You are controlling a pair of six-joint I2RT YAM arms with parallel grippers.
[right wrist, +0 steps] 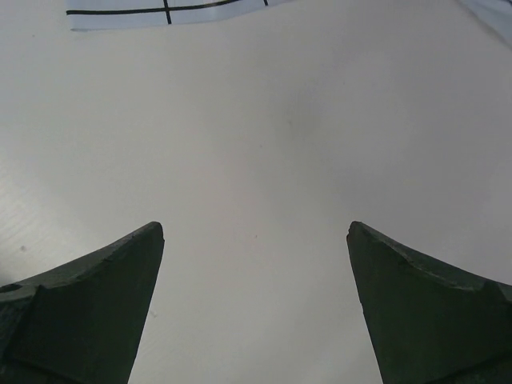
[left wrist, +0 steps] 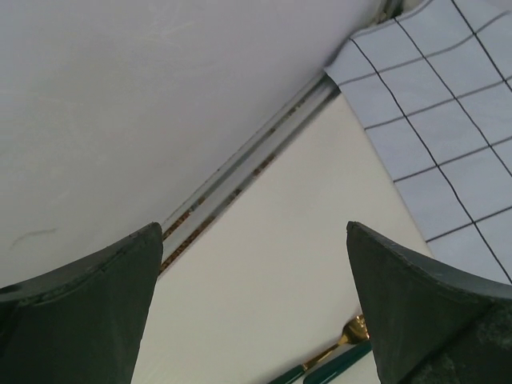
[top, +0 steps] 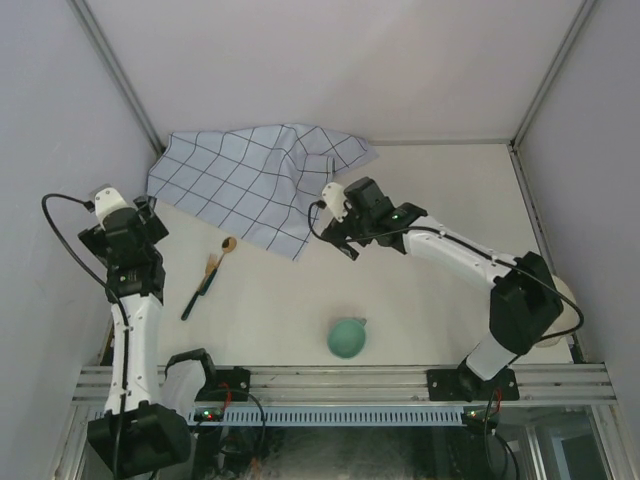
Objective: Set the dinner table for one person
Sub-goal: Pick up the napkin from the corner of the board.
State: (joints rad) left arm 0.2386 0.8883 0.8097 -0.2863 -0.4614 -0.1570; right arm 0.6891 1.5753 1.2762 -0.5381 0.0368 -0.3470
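The dinner table is a cream-white surface. On its left lie two pieces of cutlery with dark green handles and gold heads, side by side; they also show at the bottom of the left wrist view, cutlery. A round green cup stands near the front edge. My left gripper hovers open to the left of the cutlery, facing the back-left wall rail. My right gripper is open over bare table just off the cloth's near corner, holding nothing.
A pale-blue cloth with dark grid lines lies rumpled at the back left of the table. A pale round thing shows behind the right arm's elbow at the right edge. Walls close in the table on three sides.
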